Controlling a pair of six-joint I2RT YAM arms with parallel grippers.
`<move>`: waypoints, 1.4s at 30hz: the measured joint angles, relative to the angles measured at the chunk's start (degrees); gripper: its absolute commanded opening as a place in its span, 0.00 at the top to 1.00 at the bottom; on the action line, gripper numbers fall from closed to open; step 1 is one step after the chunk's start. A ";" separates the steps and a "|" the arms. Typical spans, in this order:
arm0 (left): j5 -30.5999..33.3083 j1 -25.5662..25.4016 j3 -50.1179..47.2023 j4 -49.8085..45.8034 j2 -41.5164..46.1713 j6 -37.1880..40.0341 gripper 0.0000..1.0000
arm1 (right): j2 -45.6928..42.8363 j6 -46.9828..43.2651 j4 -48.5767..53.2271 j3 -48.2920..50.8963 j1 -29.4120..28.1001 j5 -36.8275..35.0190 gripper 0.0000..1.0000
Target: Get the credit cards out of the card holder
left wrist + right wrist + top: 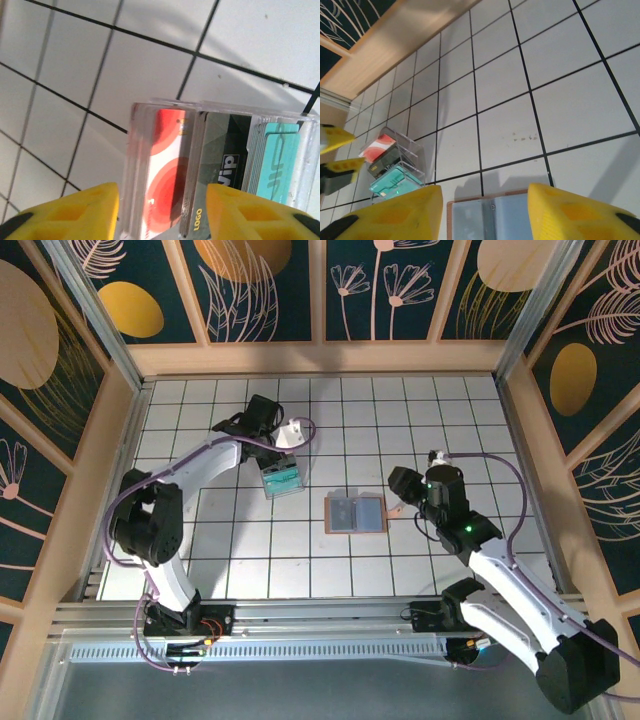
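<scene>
Top external view shows us dark floral wall panels (260, 290) around the white tiled table (240, 540), the card holder (355, 512) open flat near its middle, a clear box (281, 478) up-left, the left pincer (162, 200) spread at that box, the right pincer (485, 205) spread by the holder.

Left arm (205, 455) bent sharply at the elbow, forearm reaching forward and inward, left gripper (162, 215) pointed down with yellow fingers parted, right arm (510, 575) stretched forward and inward from its base, right gripper (485, 212) tilted downward, yellow fingers standing apart
</scene>
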State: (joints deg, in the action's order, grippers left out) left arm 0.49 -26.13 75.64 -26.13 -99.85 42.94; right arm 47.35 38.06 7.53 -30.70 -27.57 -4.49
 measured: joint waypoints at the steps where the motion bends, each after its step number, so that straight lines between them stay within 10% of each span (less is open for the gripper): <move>1: -0.07 0.00 0.00 0.04 1.36 -0.83 0.42 | 0.66 -0.02 0.00 0.00 -0.28 0.00 0.55; 7: -0.50 0.00 -1.51 3.69 11.87 -9.20 0.01 | 7.21 -0.02 0.61 -1.27 -5.95 -1.53 0.57; 26: 1.55 0.00 -31.06 25.77 33.64 -57.90 0.01 | 38.75 -0.17 13.73 -21.79 -24.72 -9.18 0.63; 42: 3.23 0.00 -34.51 32.52 34.71 -67.73 0.01 | 48.96 -1.77 15.26 -25.31 -26.75 -8.15 0.47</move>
State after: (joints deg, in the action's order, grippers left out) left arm 3.73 -26.13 41.12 6.39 -65.14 -24.80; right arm 96.31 36.29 22.79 -56.01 -54.33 -12.64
